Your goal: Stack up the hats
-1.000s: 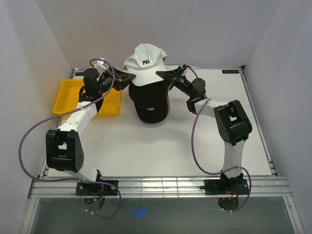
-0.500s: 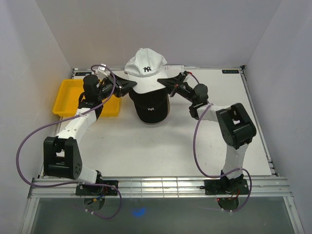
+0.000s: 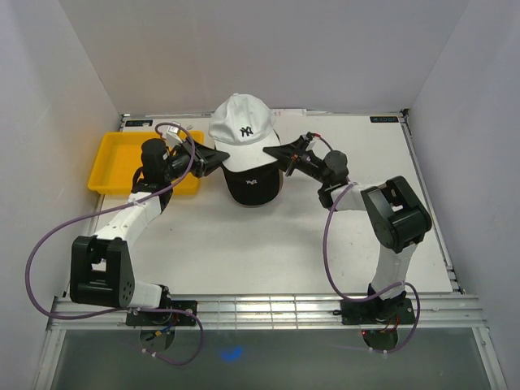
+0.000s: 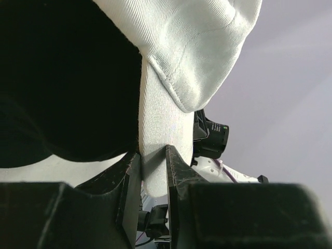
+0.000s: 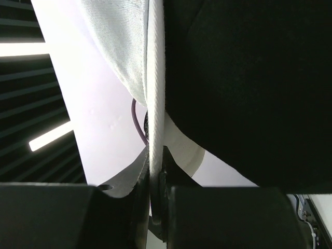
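Note:
A white cap (image 3: 242, 130) with a dark front logo sits over a black cap (image 3: 252, 185) at the table's middle back, its brim covering the black cap's crown. My left gripper (image 3: 221, 154) is shut on the white cap's left edge; the left wrist view shows white fabric (image 4: 155, 155) pinched between the jaws, with the black cap (image 4: 62, 78) beside it. My right gripper (image 3: 275, 153) is shut on the white cap's right edge; the right wrist view shows a thin white rim (image 5: 155, 129) clamped, with the black cap (image 5: 249, 78) alongside. No pink or tan cap shows.
A yellow tray (image 3: 118, 162) lies at the back left, partly under my left arm. White walls close in the table on three sides. Purple cables loop from both arms.
Both grippers have lowered the white cap toward me and down onto the black cap. Both arms dropped and drew in.

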